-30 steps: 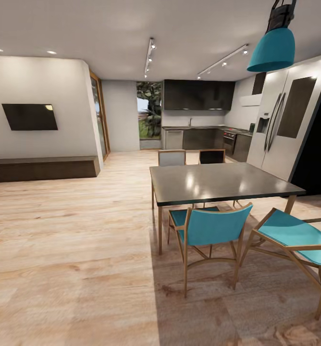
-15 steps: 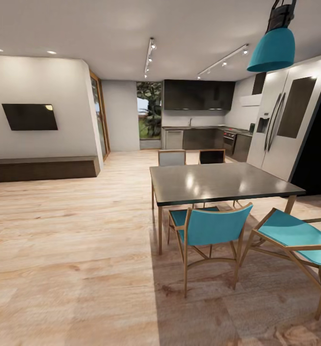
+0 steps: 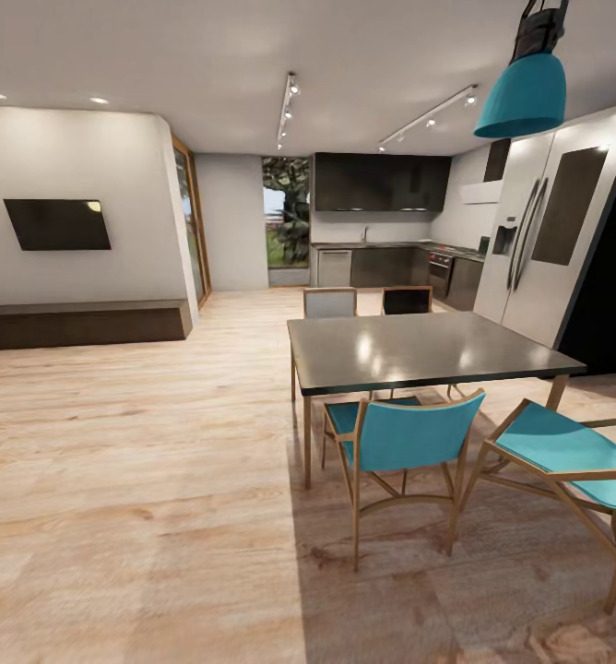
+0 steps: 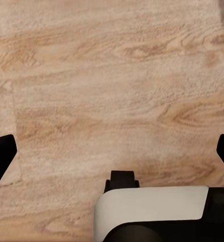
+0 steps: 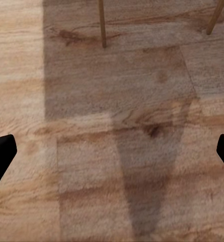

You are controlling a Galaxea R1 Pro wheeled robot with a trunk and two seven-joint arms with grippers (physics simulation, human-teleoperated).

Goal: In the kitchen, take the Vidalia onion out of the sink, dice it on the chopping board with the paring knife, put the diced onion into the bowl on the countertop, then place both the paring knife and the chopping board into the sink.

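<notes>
Kitchen (image 3: 382, 231) sits way at the back of the room, black upper cabinets over the countertop (image 3: 373, 245) (too far off to make out anything on it). A dark dining table (image 3: 428, 349) and teal chairs (image 3: 405, 443) stand in between, fridge (image 3: 548, 240) beside them; bare wood floor (image 3: 133, 461) runs wide open alongside. Left gripper (image 4: 112, 151) and right gripper (image 5: 112, 151) hang spread wide, only floor between the jaws; thin chair legs (image 5: 102, 22) stand beyond the right one.

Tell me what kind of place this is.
Likely an open-plan home: a dining table with teal chairs in front, the kitchen at the far end, a wall TV to the left, light wood floor throughout.
</notes>
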